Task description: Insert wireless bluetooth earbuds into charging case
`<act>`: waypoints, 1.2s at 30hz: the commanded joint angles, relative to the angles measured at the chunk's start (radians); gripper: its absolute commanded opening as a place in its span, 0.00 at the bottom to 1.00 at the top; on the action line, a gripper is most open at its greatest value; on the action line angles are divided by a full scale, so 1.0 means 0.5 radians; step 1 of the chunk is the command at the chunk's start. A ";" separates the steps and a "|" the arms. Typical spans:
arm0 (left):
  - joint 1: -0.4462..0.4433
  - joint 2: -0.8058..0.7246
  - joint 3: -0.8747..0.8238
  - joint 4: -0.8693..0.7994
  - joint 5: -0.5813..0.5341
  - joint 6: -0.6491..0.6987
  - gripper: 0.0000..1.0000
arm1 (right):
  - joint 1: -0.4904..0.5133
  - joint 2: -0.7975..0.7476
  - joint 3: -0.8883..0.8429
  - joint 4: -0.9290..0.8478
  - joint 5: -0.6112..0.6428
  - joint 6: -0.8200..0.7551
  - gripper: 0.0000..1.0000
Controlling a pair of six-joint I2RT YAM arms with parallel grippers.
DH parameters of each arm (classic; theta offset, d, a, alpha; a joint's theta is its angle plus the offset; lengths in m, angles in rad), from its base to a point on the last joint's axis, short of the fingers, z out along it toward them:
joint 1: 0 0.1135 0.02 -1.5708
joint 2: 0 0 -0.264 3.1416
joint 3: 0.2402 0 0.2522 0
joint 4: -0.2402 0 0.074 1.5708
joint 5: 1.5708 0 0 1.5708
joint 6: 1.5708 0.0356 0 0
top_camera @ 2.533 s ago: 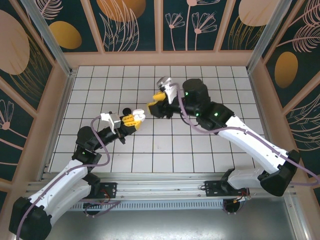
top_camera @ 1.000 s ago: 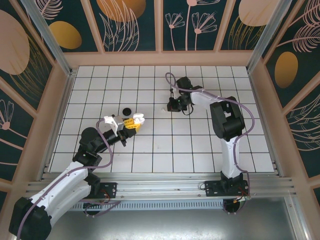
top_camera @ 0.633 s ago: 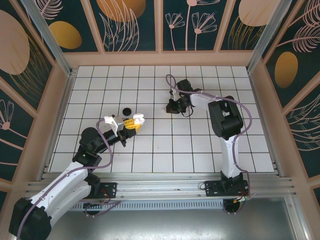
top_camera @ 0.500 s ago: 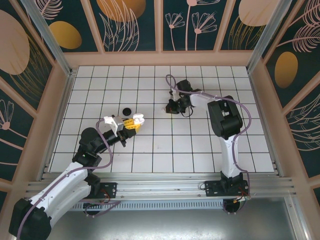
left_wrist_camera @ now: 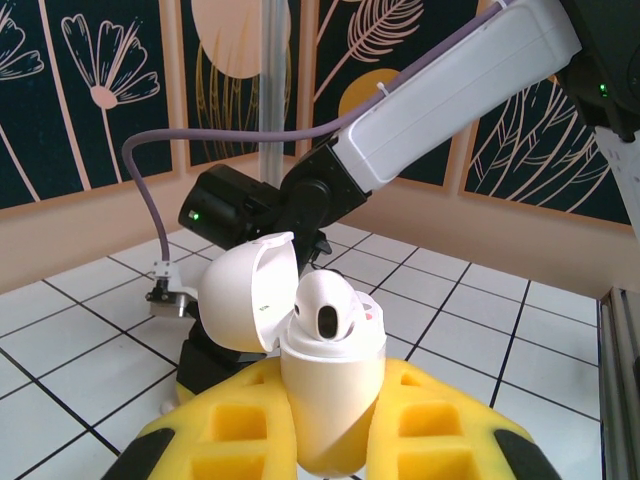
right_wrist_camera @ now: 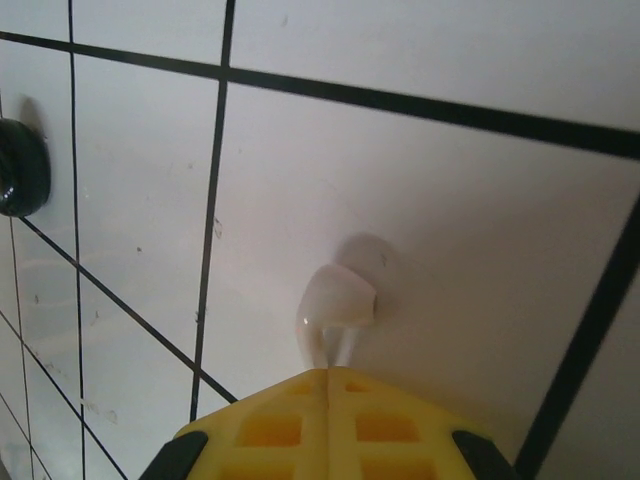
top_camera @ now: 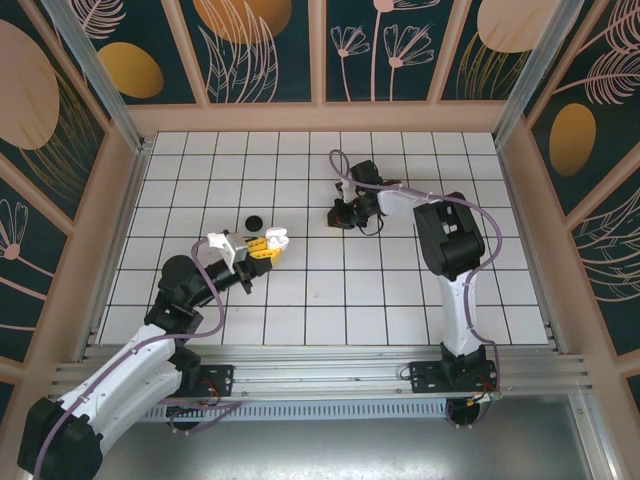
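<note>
My left gripper (left_wrist_camera: 330,425) is shut on the white charging case (left_wrist_camera: 333,385), held upright above the floor with its lid (left_wrist_camera: 245,295) flipped open to the left. One white earbud (left_wrist_camera: 326,305) sits in the case, its dark grille facing the camera. In the top view the case (top_camera: 273,239) hangs left of centre. My right gripper (right_wrist_camera: 328,374) is down at the tiled floor, its yellow fingers (right_wrist_camera: 270,428) shut on the stem of a second white earbud (right_wrist_camera: 340,298), whose head touches the tile. From above, the right gripper (top_camera: 341,214) is right of the case.
A small black round item (top_camera: 254,222) lies on the tiles just beyond the left gripper; it shows as a dark blob (right_wrist_camera: 20,168) at the left edge of the right wrist view. The right arm (left_wrist_camera: 440,95) reaches across behind the case. Wooden walls (top_camera: 320,117) bound the floor.
Earlier the right gripper was raised near the case; it has since dropped to the floor by the white earbud and edged slightly left. The left arm holds the case still.
</note>
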 commanded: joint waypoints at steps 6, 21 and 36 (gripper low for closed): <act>-0.003 -0.028 0.000 0.034 -0.012 0.017 0.00 | -0.019 -0.209 -0.114 0.143 0.134 0.170 0.14; -0.003 0.009 0.010 0.056 -0.003 0.034 0.00 | 0.016 -0.019 0.121 0.047 0.221 0.146 0.37; -0.003 -0.004 -0.003 0.033 -0.012 0.048 0.00 | 0.064 0.082 0.203 -0.028 0.268 0.121 0.37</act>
